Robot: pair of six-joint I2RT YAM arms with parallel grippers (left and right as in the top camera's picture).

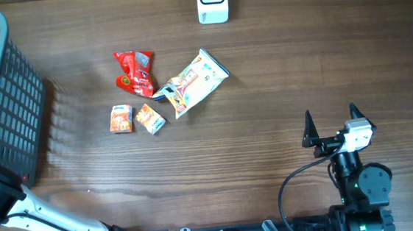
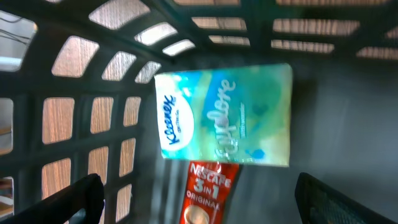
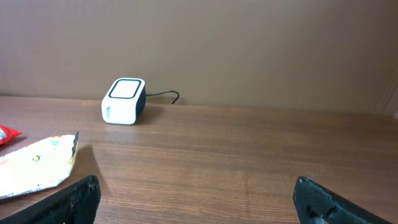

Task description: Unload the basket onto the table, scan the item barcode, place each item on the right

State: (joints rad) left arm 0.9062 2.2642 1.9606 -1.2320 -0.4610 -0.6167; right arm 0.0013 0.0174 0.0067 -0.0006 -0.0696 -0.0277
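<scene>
My L gripper (image 2: 208,202) hangs open inside the grey basket (image 1: 13,101) at left, over a Kleenex pack (image 2: 230,112) and Nescafe 3in1 sachet (image 2: 205,180). R gripper (image 1: 330,114) open too, near right. Scanner (image 1: 212,1) sits far centre; white snack pouch (image 1: 193,83) mid-table.

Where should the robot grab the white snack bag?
Probably from above, pinching the bag across its narrow width near its upper-right end. It lies flat and slanted, so the open right gripper should turn to match; that end is clear of the red pack.
</scene>
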